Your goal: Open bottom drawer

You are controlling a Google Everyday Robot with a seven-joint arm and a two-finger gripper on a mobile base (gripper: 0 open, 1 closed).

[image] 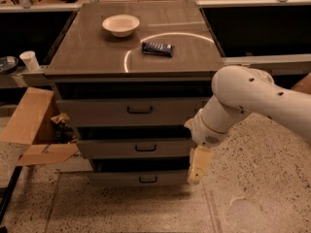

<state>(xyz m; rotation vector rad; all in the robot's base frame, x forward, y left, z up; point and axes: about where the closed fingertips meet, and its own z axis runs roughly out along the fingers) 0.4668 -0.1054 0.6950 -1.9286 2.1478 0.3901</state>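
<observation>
Speckled floor underlies the gripper beside the bottom drawer.

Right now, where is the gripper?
In the camera view, the gripper hangs low and right of centre, in front of the right end of the bottom drawer, to the right of its black handle.

Claw — right end of bottom drawer
</observation>
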